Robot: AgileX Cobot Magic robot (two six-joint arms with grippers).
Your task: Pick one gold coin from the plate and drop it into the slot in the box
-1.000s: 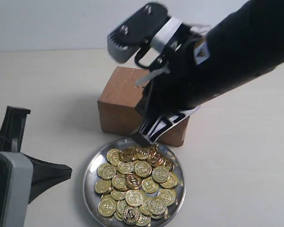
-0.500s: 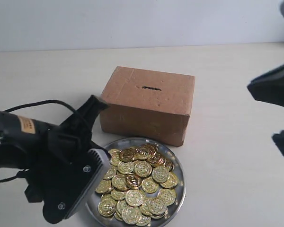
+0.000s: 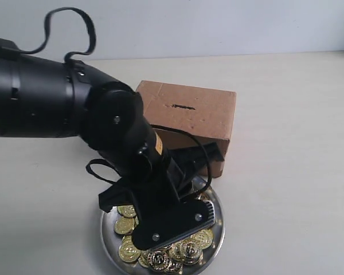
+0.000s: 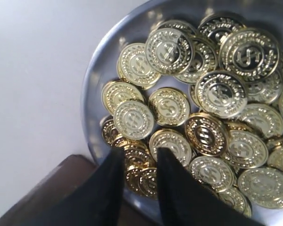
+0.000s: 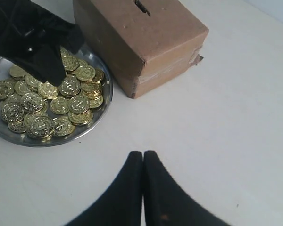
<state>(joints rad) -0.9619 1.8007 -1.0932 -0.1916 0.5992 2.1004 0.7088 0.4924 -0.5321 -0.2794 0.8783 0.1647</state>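
Left wrist view: the coins point(image 4: 221, 93) are shown as bright gold discs with beaded rims and a stamped sign, heaped in overlapping layers on the plate point(image 4: 88, 108), a shiny silver dish with a raised rim. The left pincer point(image 4: 139, 157) is set narrow, its two dark fingers a slim gap apart, with the tips at the heap near the plate's rim. Coins are seen through the gap, but whether any is touched cannot be told. In the exterior view the fingertips are hidden by the arm's own black body, which also covers much of the plate. The box point(image 3: 212, 123), plain brown and scuffed, is placed on the desk point(image 3: 286, 172) just beyond the left pincer and close against the plate. The slot point(image 3: 183, 106) is seen as a short dark slit in its top face; in the right wrist view it is cut off at the picture's edge. The right pincer point(image 5: 142, 160) is closed on nothing, fingers touching, above the desk and well apart from plate and box.
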